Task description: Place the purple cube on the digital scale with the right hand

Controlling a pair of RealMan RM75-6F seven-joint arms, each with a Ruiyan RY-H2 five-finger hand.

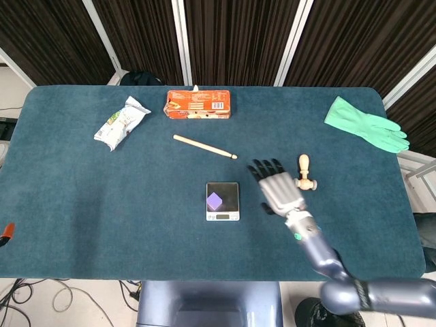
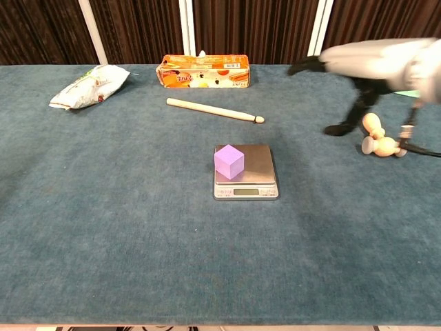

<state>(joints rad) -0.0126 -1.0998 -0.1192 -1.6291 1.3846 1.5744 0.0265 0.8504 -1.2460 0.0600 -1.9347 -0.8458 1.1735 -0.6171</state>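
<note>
The purple cube [image 1: 214, 201] [image 2: 229, 161] sits on the left half of the silver digital scale [image 1: 227, 193] [image 2: 256, 163], mid-table. Nothing touches it. My right hand [image 1: 277, 186] [image 2: 344, 76] hovers to the right of the scale, well apart from it, fingers spread and empty. In the chest view the hand is blurred, with dark fingertips [image 2: 336, 128] hanging down near a wooden stamp. My left hand appears in neither view.
A wooden stamp [image 1: 303, 174] [image 2: 379, 136] lies just right of my right hand. A wooden stick [image 1: 204, 146] [image 2: 215, 110] lies behind the scale. An orange box [image 1: 197, 104] [image 2: 202, 72], a snack bag [image 1: 121, 122] [image 2: 87, 85] and a green glove [image 1: 365, 125] lie farther back.
</note>
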